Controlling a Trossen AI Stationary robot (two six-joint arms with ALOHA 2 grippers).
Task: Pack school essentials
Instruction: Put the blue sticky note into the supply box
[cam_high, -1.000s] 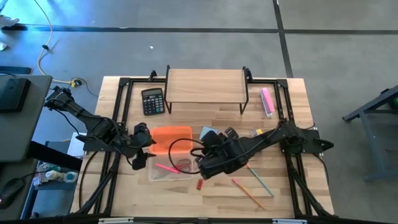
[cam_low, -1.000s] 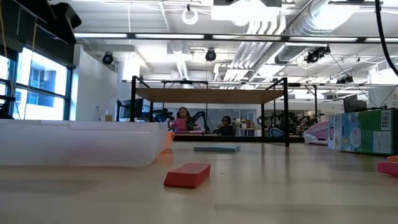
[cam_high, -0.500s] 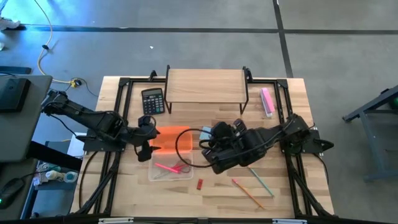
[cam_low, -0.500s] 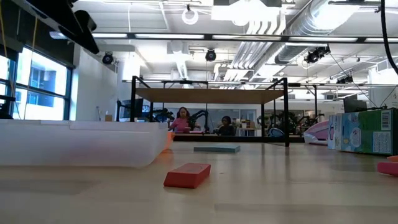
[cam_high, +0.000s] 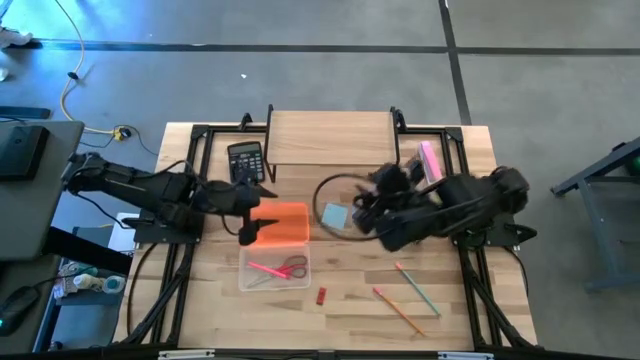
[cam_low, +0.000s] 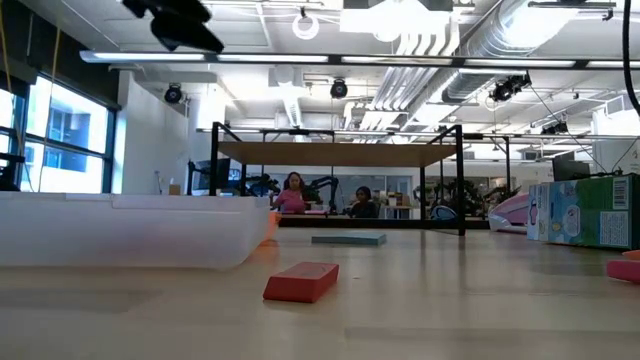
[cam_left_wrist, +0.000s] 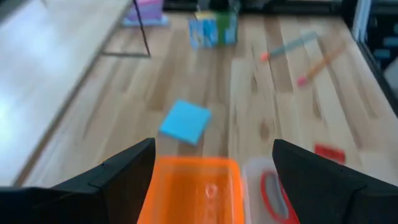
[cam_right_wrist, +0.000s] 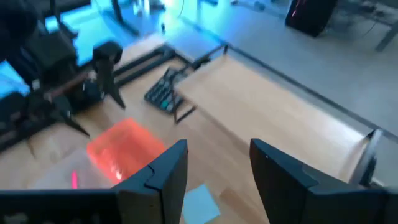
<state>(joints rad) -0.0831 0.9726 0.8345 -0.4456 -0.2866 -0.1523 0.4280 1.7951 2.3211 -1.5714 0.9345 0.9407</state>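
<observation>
So the notepad (cam_high: 335, 216) lies flat on the table (cam_high: 340, 310) about mid-frame in the high view, just right of the orange lid (cam_high: 279, 224). Below that lid sits the clear bin (cam_high: 274, 270), lower left of centre, with a pink pencil (cam_high: 264, 268) and red scissors (cam_high: 292, 266) in it. The little red piece (cam_high: 320, 296) is on the wood just below and right of the bin, touching nothing. Two more pencils (cam_high: 407, 297) are scattered in the lower right part of the table, and the crayon box (cam_left_wrist: 213, 29) stands near the pink bar (cam_high: 430, 160) toward the upper right.

My left gripper (cam_high: 248, 212) hangs over the lid's left edge, left of centre, jaws apart, nothing between them. My right gripper (cam_high: 365, 205) is just right of the notepad, a bit above it in the frame, jaws also apart and empty.

The calculator (cam_high: 245, 162) lies upper left of centre, beside the wooden shelf (cam_high: 330, 138).
</observation>
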